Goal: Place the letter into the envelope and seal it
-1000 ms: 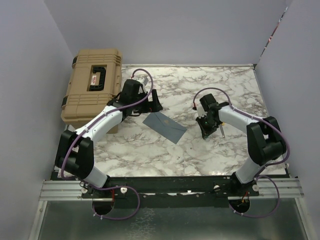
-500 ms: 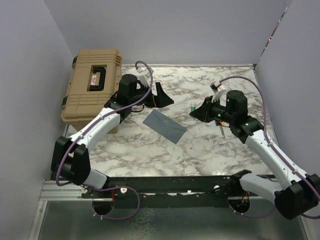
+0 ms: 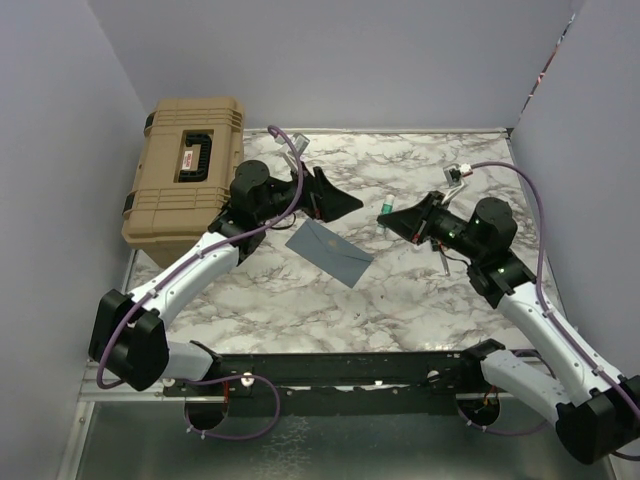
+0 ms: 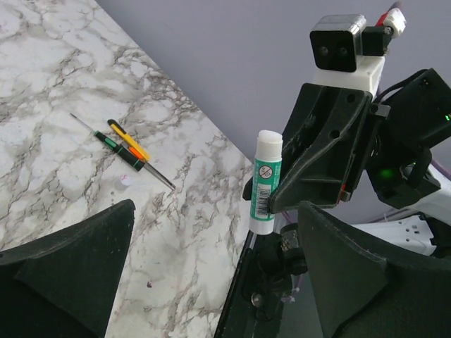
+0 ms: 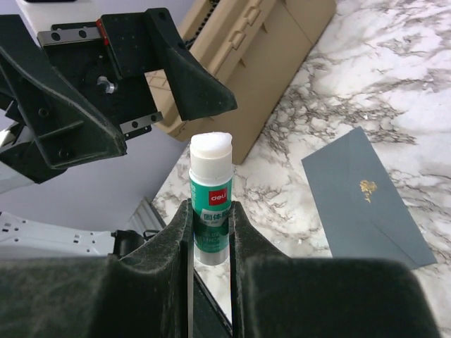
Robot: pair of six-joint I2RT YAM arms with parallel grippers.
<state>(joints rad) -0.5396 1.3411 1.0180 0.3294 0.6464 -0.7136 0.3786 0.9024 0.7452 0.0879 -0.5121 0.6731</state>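
Observation:
The slate-blue envelope (image 3: pixel 330 252) lies flat and closed on the marble table between the arms, also showing in the right wrist view (image 5: pixel 366 201). The letter is out of view. My right gripper (image 3: pixel 398 219) (image 5: pixel 211 236) hangs above the table, shut on a green-and-white glue stick (image 3: pixel 385 213) (image 5: pixel 211 186) (image 4: pixel 266 182) whose white end points to the back of the table. My left gripper (image 3: pixel 343 203) (image 4: pixel 218 282) faces it a short way off, open and empty, above the envelope's far edge.
A big tan hard case (image 3: pixel 187 175) (image 5: pixel 261 63) stands at the table's back left. Two small screwdrivers (image 4: pixel 127 146) and a small white cap (image 4: pixel 124 182) lie on the table under the right arm. Grey walls close in both sides and the back.
The right gripper has risen from the table and turned left with the glue stick. The left gripper has lifted and swung right, so the two now face each other.

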